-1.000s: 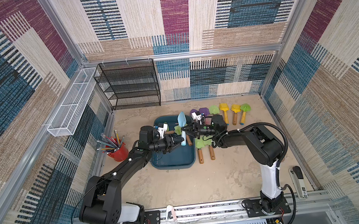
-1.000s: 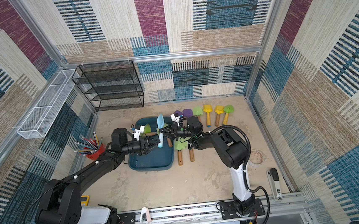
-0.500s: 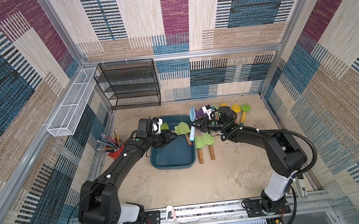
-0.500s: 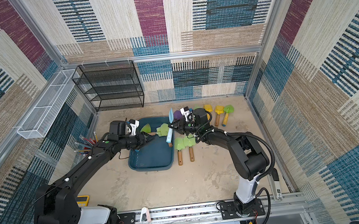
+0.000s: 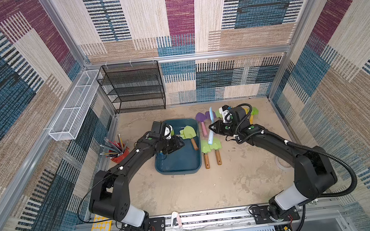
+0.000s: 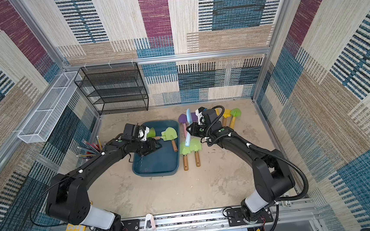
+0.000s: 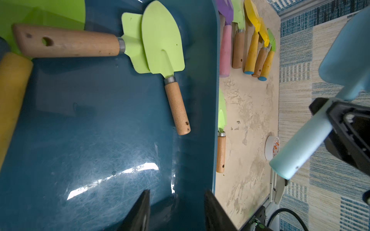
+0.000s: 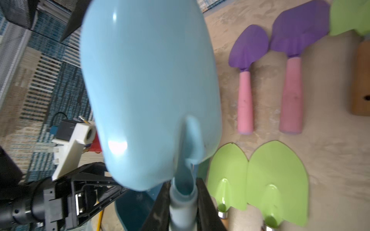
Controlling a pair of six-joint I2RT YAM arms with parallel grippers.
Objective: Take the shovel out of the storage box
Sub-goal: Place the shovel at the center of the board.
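The storage box (image 5: 179,171) (image 6: 154,173) is a dark teal tub in the middle of the table in both top views. My right gripper (image 5: 212,128) (image 6: 189,129) (image 8: 183,192) is shut on the handle of a light blue shovel (image 5: 211,115) (image 8: 148,90). It holds the shovel blade up, above the table just right of the box. My left gripper (image 5: 180,144) (image 7: 177,195) hangs open and empty over the box floor. Two green shovels (image 5: 190,132) (image 7: 162,40) with wooden handles lie overlapping at the box's far end. A yellow handle (image 7: 12,90) shows in the left wrist view beside them.
Two green shovels (image 5: 211,145) lie side by side right of the box, under the raised shovel. Purple shovels (image 5: 201,118) and yellow ones (image 6: 226,114) lie farther back. A red pencil cup (image 5: 118,149) stands left, a black rack (image 5: 134,86) at the back, a white basket (image 5: 75,106) on the left wall.
My right gripper has carried the light blue shovel from over the box to the right, past its rim. My left gripper has drawn away from the shovel and stays over the box.
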